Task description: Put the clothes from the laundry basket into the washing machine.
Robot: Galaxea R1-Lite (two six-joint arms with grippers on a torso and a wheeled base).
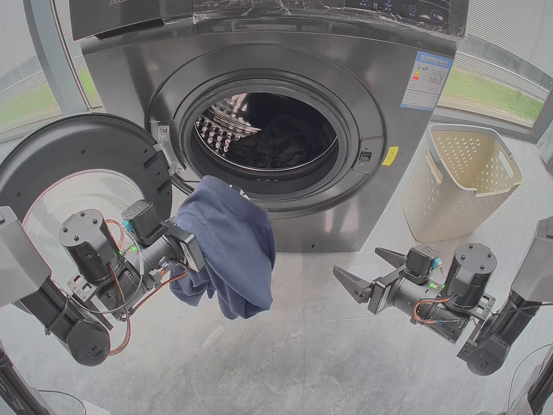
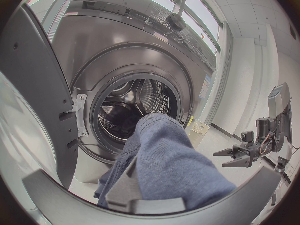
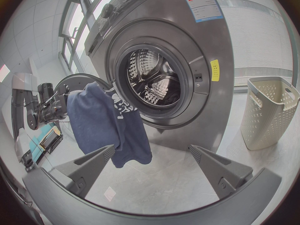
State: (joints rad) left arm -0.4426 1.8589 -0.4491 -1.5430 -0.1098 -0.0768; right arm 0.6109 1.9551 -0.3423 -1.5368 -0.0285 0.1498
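A blue garment (image 1: 236, 249) hangs from my left gripper (image 1: 199, 243), which is shut on it just below and left of the washing machine's open drum (image 1: 268, 134). The cloth drapes over the fingers (image 2: 125, 185) and hides most of them; the same garment (image 3: 103, 119) carries white print. Dark clothes (image 1: 276, 142) lie inside the drum. My right gripper (image 1: 368, 269) stands open and empty low over the floor, right of the garment, its fingers (image 3: 90, 164) spread wide. The cream laundry basket (image 1: 461, 180) stands to the right of the machine, and its visible inside looks empty.
The machine's round door (image 1: 75, 174) is swung open to the left, behind my left arm. Grey floor (image 1: 305, 341) lies bare in front of the machine and between the two arms. Windows run behind the machine.
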